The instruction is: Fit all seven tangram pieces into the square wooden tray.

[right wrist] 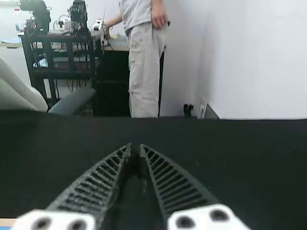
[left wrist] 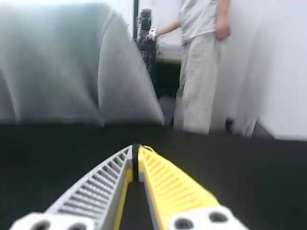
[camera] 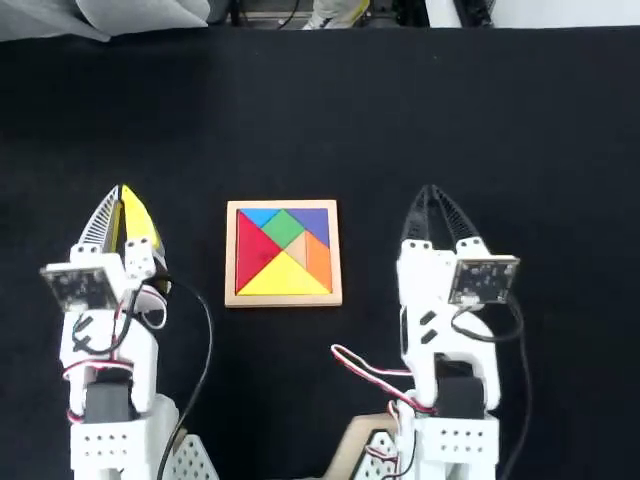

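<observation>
The square wooden tray [camera: 283, 300] lies on the black table between the two arms. Coloured tangram pieces [camera: 283, 250] fill it edge to edge: red, yellow, blue, green, purple, orange and tan. My left gripper [camera: 121, 190], with one grey and one yellow finger, is in the air above the table, shut and empty to the left of the tray, tips together [left wrist: 135, 147]. My right gripper [camera: 430, 190], with black fingers, is in the air above the table, shut and empty to the right of the tray, tips touching [right wrist: 135, 146]. Both point toward the far side of the table.
Black cloth [camera: 320, 110] covers the table all around the tray. A grey padded chair [left wrist: 62, 62] stands beyond the far edge. Cables [camera: 370, 365] trail near the arm bases at the front.
</observation>
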Robot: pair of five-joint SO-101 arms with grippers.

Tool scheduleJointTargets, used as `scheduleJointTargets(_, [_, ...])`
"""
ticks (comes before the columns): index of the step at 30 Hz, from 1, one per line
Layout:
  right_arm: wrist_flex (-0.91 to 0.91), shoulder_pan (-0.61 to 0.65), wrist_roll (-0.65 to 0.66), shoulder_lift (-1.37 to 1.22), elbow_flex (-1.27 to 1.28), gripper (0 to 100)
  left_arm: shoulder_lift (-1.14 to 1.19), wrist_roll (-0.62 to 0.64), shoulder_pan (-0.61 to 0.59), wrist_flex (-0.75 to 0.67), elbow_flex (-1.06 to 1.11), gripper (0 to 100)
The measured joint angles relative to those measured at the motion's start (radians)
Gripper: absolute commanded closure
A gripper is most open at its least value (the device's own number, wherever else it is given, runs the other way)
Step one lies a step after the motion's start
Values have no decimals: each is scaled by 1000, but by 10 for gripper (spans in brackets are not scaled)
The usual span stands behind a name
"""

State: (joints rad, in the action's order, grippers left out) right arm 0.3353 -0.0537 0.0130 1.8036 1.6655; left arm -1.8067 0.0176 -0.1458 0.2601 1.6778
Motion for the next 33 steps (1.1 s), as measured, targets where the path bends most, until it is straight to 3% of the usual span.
scheduleJointTargets(7, [-26, -2, -60, 0, 20, 982, 15, 0, 5, 63, 2, 970])
scheduleJointTargets(12, [51, 0, -63, 0, 20, 982, 18, 0, 9, 155, 3, 970])
scheduleJointTargets(20, [448, 0, -66, 0, 20, 982, 18, 0, 12, 522, 3, 970])
scheduleJointTargets(26, [905, 63, -69, 0, 20, 986, 18, 2, 20, 816, 3, 970])
scheduleJointTargets(28, [939, 58, -69, 0, 20, 986, 17, 3, 58, 947, 3, 970])
scheduleJointTargets(33, [956, 61, -69, 0, 20, 986, 17, 2, 107, 993, 3, 970])
